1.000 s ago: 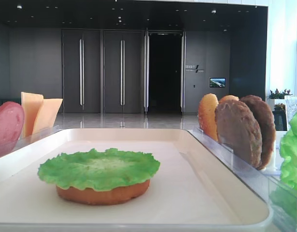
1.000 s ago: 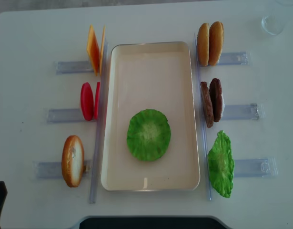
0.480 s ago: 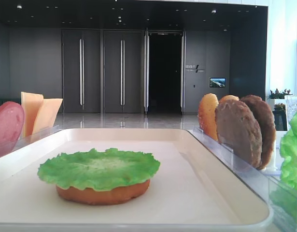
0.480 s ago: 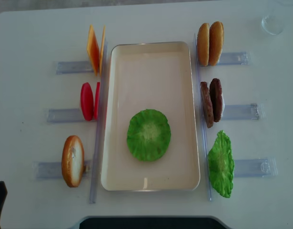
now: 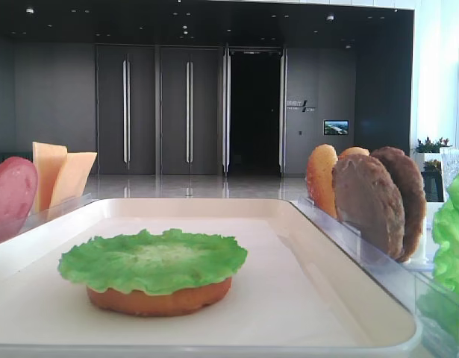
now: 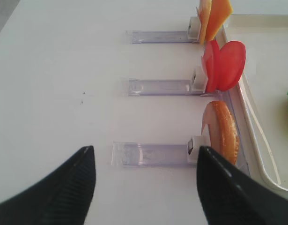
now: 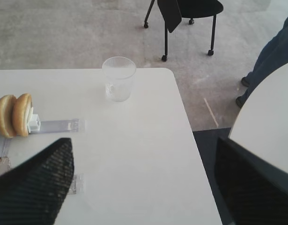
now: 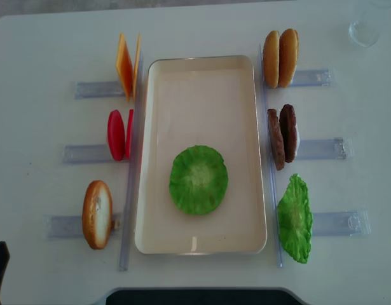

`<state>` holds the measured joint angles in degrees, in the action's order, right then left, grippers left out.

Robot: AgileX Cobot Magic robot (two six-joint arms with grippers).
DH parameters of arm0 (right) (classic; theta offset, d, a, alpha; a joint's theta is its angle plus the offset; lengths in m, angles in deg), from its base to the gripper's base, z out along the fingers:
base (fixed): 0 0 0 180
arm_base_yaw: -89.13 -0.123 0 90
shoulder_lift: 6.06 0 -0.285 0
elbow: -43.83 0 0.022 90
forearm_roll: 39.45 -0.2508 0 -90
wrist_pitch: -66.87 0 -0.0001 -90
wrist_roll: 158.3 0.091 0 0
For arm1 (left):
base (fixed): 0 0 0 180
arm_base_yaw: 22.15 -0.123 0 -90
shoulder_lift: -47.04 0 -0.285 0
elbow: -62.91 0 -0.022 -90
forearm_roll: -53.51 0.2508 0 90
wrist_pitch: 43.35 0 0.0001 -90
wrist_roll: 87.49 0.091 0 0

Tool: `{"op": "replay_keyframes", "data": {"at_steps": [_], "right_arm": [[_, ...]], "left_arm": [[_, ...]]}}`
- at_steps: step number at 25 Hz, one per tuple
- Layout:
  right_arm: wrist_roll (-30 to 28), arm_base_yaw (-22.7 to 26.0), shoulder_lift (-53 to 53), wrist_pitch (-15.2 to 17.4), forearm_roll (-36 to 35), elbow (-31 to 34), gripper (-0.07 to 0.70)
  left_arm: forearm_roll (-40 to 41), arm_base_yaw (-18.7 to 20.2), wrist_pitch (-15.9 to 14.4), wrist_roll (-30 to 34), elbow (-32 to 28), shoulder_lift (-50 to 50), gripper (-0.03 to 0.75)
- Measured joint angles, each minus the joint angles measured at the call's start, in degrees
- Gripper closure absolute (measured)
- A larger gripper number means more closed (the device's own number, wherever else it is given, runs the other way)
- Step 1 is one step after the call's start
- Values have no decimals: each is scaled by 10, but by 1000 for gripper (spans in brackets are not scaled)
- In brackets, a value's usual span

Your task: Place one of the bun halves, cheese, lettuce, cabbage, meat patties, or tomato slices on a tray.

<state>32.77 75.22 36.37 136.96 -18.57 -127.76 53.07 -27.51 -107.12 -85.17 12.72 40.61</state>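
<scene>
Nearest to us, our left gripper point(image 6: 144, 187) hangs low over the white table point(image 8: 36, 133) with its two dark fingers point(image 6: 64, 187) spread wide and nothing between them. Just ahead of that gap stands a lone bun half point(image 6: 222, 131) on edge in its clear holder point(image 6: 151, 154), apart from both fingers and nearer the right-hand one. Beyond it we see the tomato slices point(image 6: 225, 65) upright in the next holder, and farthest the cheese point(image 6: 214, 14).

Our right gripper point(image 7: 144, 183) is also spread to its full width and holds nothing; its fingers point(image 7: 36, 187) frame bare table. Ahead and to its left two bun halves point(image 7: 13, 115) stand together, well clear of the fingers, and a clear cup point(image 7: 119, 78) sits farther off near the table's edge.

Between the rows lies the tray point(image 8: 201, 73). On its near half a bun half point(image 5: 158, 298) rests flat with lettuce point(image 8: 198, 179) laid over it, untouched by either gripper. To the tray's right stand another lettuce leaf point(image 8: 294, 219), then the meat patties point(image 8: 283, 135)
</scene>
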Motion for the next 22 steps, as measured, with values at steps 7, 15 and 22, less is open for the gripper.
{"op": "replay_keyframes", "data": {"at_steps": [7,15,22], "right_arm": [[1,0,-112,1,-3,66,51],[-6,0,-231,1,-39,128,51],[-63,0,-307,0,-130,192,51]], "left_arm": [[0,0,0,0,0,0,201],[0,0,0,0,0,0,201],[0,0,0,0,0,0,201]]}}
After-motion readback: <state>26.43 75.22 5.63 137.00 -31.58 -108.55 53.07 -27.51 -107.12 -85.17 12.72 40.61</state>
